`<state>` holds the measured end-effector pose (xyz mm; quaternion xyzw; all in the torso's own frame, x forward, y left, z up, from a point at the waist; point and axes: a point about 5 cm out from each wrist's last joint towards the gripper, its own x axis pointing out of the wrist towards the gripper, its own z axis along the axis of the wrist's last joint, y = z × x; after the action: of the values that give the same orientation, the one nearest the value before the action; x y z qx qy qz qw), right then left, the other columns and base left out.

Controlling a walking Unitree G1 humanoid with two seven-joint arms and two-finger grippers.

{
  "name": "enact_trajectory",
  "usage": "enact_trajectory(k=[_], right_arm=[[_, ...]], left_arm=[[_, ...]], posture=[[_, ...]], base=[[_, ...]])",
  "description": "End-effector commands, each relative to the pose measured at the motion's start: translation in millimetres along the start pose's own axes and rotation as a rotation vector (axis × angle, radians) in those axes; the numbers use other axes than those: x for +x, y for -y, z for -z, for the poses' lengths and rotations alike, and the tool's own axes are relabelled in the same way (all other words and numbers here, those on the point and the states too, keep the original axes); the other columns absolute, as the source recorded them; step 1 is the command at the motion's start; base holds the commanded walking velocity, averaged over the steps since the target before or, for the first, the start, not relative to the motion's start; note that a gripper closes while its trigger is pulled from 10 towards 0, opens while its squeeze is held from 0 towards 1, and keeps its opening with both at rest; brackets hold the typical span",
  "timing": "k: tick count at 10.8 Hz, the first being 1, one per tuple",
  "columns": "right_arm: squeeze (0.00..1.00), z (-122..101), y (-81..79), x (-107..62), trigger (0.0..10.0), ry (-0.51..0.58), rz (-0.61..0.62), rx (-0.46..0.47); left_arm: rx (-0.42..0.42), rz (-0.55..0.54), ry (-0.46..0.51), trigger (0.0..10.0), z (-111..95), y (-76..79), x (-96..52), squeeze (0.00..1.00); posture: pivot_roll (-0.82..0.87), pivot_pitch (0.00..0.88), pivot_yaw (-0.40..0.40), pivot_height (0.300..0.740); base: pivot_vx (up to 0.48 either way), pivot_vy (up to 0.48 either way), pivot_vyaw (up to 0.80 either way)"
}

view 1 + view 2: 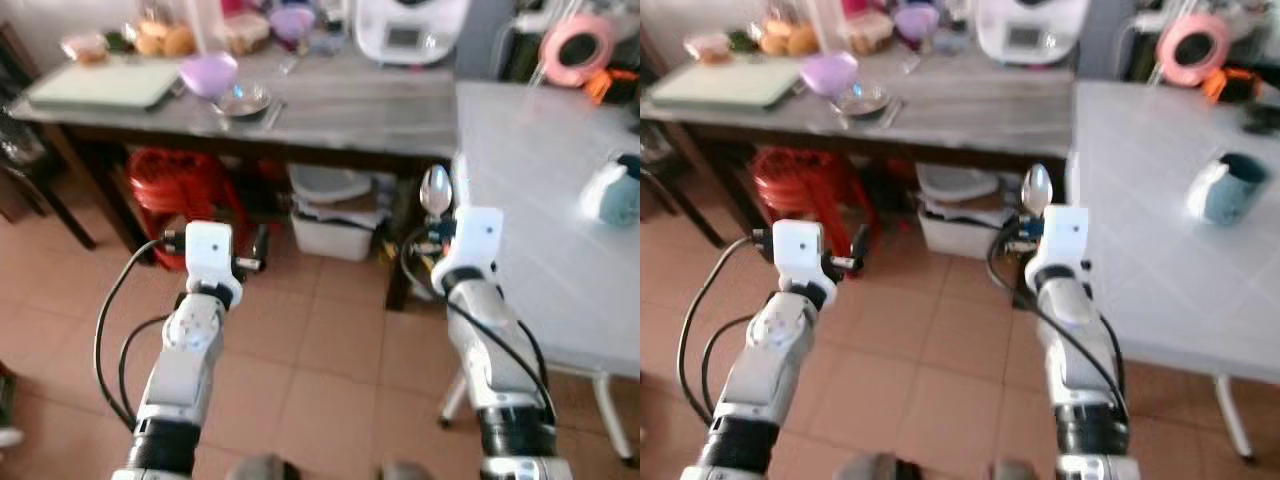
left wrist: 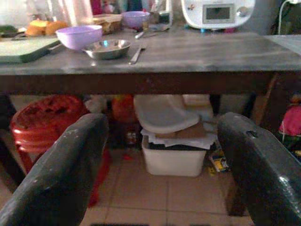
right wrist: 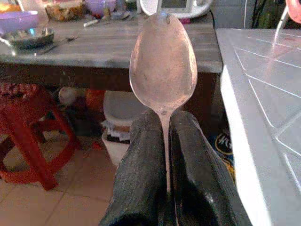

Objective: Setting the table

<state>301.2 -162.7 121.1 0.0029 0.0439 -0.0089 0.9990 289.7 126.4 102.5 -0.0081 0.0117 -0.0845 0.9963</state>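
Steel spoon (image 3: 163,66) stands bowl-up, its handle pinched between my right hand's (image 3: 165,141) fingers, just left of the white counter (image 1: 540,190). I judge this the carrying step; next I swing right and lay it there, while my left hand (image 2: 160,160) hangs spread and empty.

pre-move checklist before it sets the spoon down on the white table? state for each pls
1. Spoon held: ok. The right gripper is shut on its handle, bowl end pointing up.
2. Spoon straight between the fingers: ok, handle runs down the middle.
3. White table within reach: likely ok, its edge is just to the right of the right gripper.
4. Landing spot free: ok, the near part of the white table is bare; a teal mug sits farther right.
5. Left gripper: ok, open, holding nothing, facing under the grey table.
6. Place setting to match: cannot tell.
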Motion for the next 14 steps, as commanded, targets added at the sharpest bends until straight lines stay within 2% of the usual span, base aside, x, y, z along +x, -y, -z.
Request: enact_trajectory(k=[1,5,7,9,10,11,12,14], right_arm=[[0.0,-5,3.5,-1.3,10.0,0.017,0.008,0.008],[0.0,-4,3.1,-2.2,10.0,0.024,0.01,0.0],[0.0,-10,8.5,-6.2,10.0,0.074,0.048,-0.005],[0.0,-16,14.7,-22.7,10.0,0.156,0.073,-0.037],[0.0,-16,17.3,-29.8,10.0,0.172,0.072,-0.081],[0.0,-16,19.2,-38.6,10.0,0.205,0.059,-0.163],[0.0,-12,20.6,-41.8,10.0,0.194,0.068,-0.152],[0.0,-13,19.3,-38.9,10.0,0.193,0.083,-0.104]], left_arm=[[0.005,0.026,0.018,10.0,-4,5.6,1.1,0.0],[0.017,0.034,0.031,10.0,-5,7.2,1.5,0.0],[0.028,-0.006,0.041,10.0,-7,3.5,2.4,0.0],[0.042,-0.054,0.066,10.0,-9,-2.4,-0.1,0.0],[0.051,-0.062,0.067,10.0,-8,-4.4,-3.5,0.0],[0.065,-0.105,0.071,10.0,-6,-10.4,-9.6,0.0],[0.058,-0.135,0.052,10.0,-2,-15.1,-11.7,0.0],[0.055,-0.05,0.074,10.0,-5,-8.4,-11.4,0.0]], posture=[[-0.05,0.0,0.049,0.74],[-0.05,0.0,0.049,0.74],[-0.05,0.0,0.046,0.74],[-0.04,0.0,0.045,0.74],[-0.04,0.0,0.046,0.74],[-0.04,0.0,0.042,0.74],[-0.04,0.0,0.045,0.74],[-0.04,0.0,0.05,0.74]], base=[[0.262,0.401,0.0],[0.28,0.39,0.0],[0.3,0.375,0.0],[0.3,0.375,0.0],[0.3,0.375,0.0],[0.345,0.334,0.0],[0.416,0.0,0.0],[0.424,0.0,0.0]])
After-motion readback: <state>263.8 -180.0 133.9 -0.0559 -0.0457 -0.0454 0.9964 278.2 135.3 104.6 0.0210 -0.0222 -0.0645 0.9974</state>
